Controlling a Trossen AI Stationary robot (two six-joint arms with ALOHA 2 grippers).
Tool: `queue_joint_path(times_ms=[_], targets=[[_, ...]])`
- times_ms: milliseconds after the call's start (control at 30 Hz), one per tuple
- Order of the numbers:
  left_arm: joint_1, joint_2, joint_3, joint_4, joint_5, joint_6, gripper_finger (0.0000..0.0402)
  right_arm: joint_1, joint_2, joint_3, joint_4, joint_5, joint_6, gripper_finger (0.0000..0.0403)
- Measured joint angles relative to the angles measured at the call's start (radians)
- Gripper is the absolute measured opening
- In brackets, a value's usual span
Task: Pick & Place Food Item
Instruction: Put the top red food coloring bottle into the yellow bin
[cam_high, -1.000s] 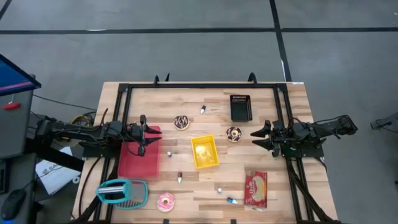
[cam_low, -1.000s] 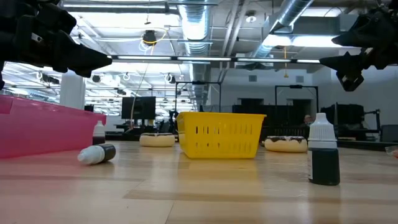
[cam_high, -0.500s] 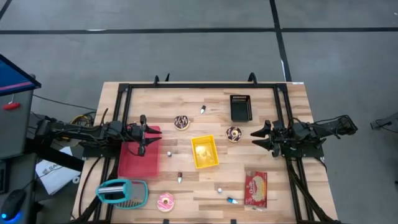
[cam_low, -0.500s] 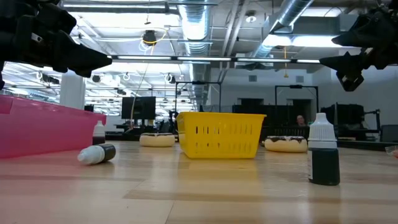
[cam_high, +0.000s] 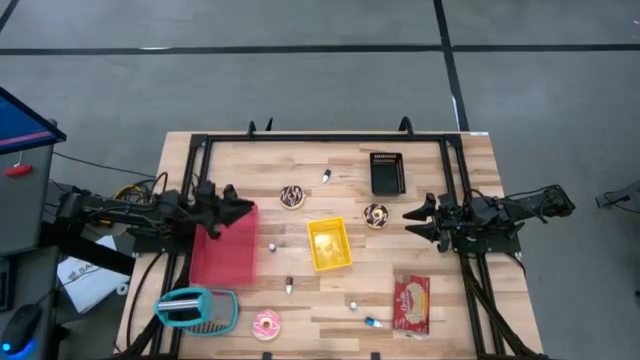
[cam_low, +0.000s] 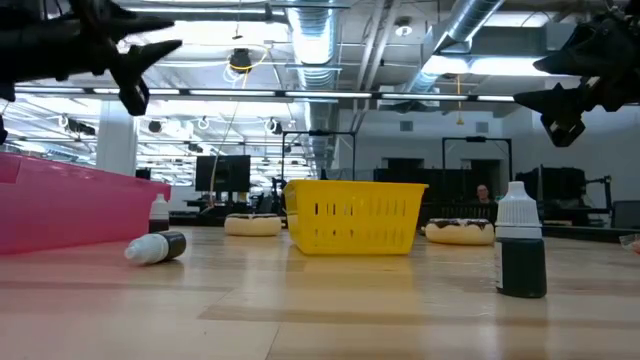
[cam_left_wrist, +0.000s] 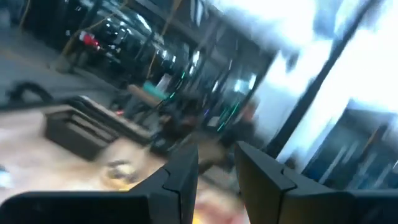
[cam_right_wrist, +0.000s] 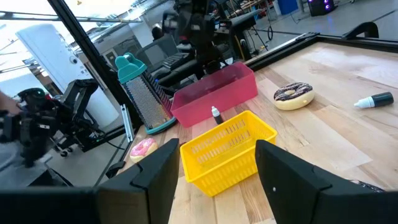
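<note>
The left gripper (cam_high: 240, 206) hangs at the left of the high view, over the upper edge of the pink tray (cam_high: 222, 250), its fingers (cam_left_wrist: 181, 179) a little apart with nothing between them. The right gripper (cam_high: 410, 222) waits at the right of that view, jaws half open and empty, pointing toward the middle of the table (cam_high: 470, 180). No food is in either grip, so by my reading the pick has not yet begun. The likely candidates all lie on the wood: a chocolate doughnut (cam_high: 292, 196) just right of the left gripper, a second chocolate doughnut (cam_high: 376, 214) just left of the right gripper, a pink doughnut (cam_high: 266, 324) near the bottom edge, and a red snack packet (cam_high: 411, 303) at lower right. The yellow basket (cam_high: 329, 244) in the centre looks empty, as do the pink tray and the black tray (cam_high: 386, 172) higher up. Which item is meant, and which container, the pictures do not settle; approach, grasp, carry and release all remain.
</note>
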Motion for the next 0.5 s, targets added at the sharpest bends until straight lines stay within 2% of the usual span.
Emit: queue_joint_path(times_ms=[167,400,500], targets=[[0.000,0.000,0.000,0.046,-0.046,-0.277,0.0102,0.000,0.000,0.000,0.000,0.000,0.000,0.0203],[0.000,0.006,0.000,0.070,-0.052,-0.297,0.0102,0.000,0.000,0.000,0.000,0.000,0.000,0.0203],[0.000,0.006,0.000,0.086,-0.118,-0.296,0.0102,-0.002,0.000,0.000,0.001,0.007,-0.023,0.0203]])
